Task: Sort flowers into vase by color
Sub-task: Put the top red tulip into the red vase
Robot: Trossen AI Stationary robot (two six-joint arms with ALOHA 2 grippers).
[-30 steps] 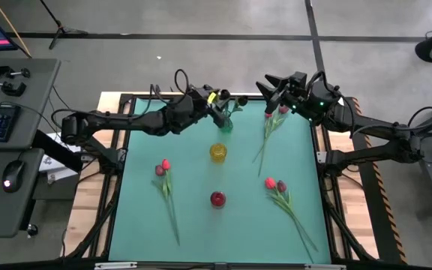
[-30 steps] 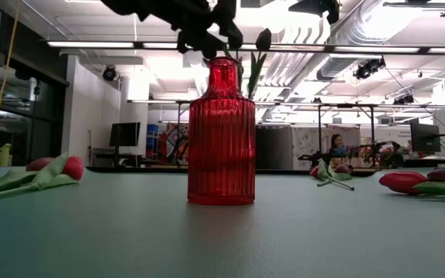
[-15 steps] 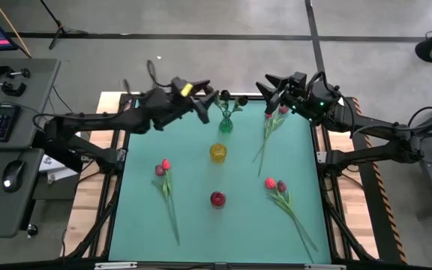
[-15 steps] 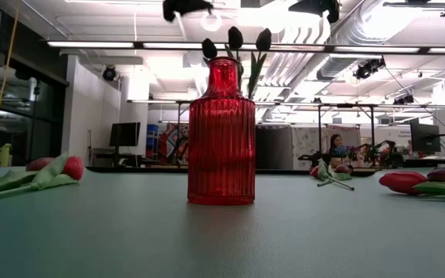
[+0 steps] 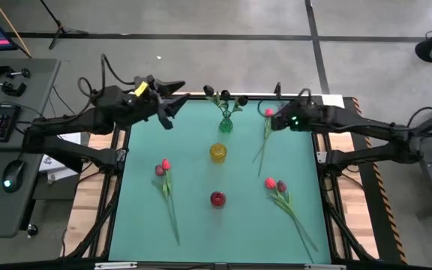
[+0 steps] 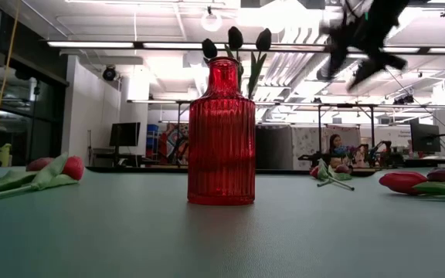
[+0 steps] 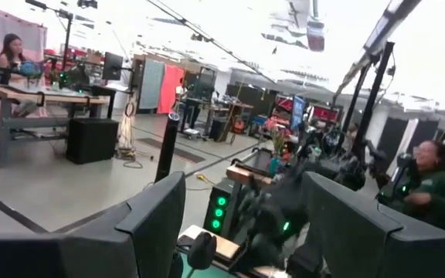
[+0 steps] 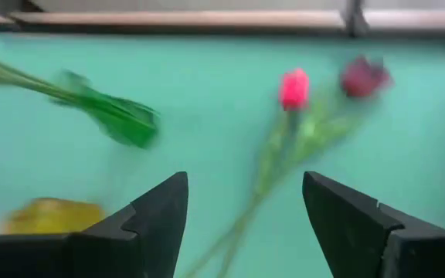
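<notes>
Flowers: three near-black heads point(image 5: 223, 95) stand in green vase point(image 5: 226, 124); red pair point(image 8: 293, 87) lies on counter point(image 5: 193, 172) far-right. Right gripper point(image 5: 273, 120) above them, jaws open, empty. Left gripper point(image 5: 172, 105) parked far-left, jaws open. Advice: descend on one stem mid-length, avoiding its neighbour.

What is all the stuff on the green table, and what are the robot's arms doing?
Green vase: one, far middle, holding three near-black tulips.
Yellow vase: one, centre.
Red vase: one, near middle.
Far-right tulips: pink and crimson heads, lying flat.
Left tulips: two, pink and crimson, lying flat.
Near-right tulips: two, pink and crimson, lying flat.
Left gripper: open, empty, far-left corner.
Right gripper: open, over the far-right tulips.
</notes>
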